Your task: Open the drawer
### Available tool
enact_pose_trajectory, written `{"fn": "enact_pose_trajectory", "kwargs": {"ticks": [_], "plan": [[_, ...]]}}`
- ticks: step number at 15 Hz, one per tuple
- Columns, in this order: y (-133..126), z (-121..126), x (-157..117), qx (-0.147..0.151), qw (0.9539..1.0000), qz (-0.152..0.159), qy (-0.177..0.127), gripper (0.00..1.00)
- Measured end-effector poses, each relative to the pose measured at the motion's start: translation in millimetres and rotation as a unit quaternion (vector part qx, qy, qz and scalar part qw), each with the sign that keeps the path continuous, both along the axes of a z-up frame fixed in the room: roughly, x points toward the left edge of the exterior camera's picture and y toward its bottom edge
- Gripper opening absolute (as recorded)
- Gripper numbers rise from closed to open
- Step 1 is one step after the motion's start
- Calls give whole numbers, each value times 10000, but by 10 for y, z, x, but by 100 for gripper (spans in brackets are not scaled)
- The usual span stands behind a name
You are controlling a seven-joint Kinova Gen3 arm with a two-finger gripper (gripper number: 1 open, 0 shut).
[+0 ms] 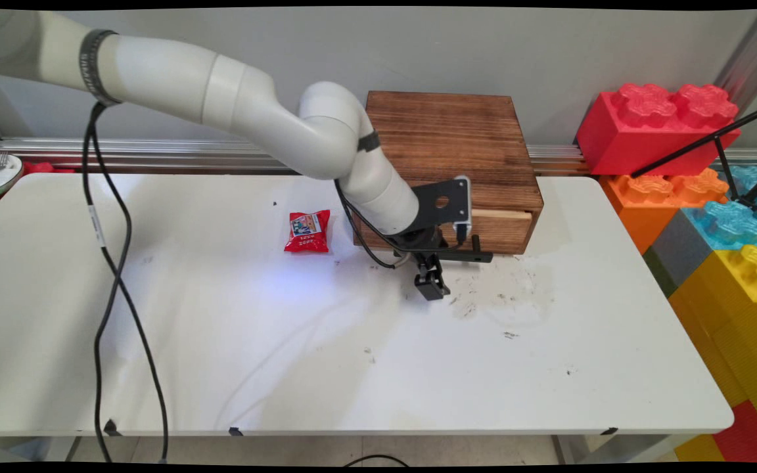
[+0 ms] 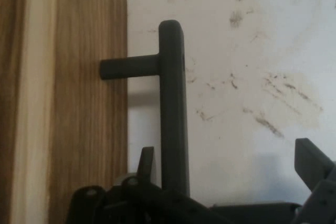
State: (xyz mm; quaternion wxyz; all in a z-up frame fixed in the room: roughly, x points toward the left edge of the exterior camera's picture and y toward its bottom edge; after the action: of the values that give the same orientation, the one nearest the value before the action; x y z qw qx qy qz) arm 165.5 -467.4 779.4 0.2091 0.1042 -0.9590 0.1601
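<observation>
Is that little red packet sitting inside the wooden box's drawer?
No, the red packet lies on the white table, left of the wooden box.

Wall (image 1: pixel 418 46): plain grey, past the gripper
Table (image 1: pixel 286 361): white, scuffed just under the gripper
Foam blocks (image 1: pixel 713 197): bright stack, well off its right side

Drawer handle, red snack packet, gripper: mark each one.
Drawer handle (image 2: pixel 173 103): hand view, middle of its long dark bar.
Red snack packet (image 1: pixel 308 231): main view, centre of its printed face.
Gripper (image 1: pixel 432 287): main view, between its fingertips.
</observation>
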Motion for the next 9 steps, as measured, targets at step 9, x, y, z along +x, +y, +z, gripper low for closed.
{"fn": "enact_pose_trajectory", "kwargs": {"ticks": [9], "plan": [[-99, -194, -134, 208, 9995, 228, -16, 100]]}}
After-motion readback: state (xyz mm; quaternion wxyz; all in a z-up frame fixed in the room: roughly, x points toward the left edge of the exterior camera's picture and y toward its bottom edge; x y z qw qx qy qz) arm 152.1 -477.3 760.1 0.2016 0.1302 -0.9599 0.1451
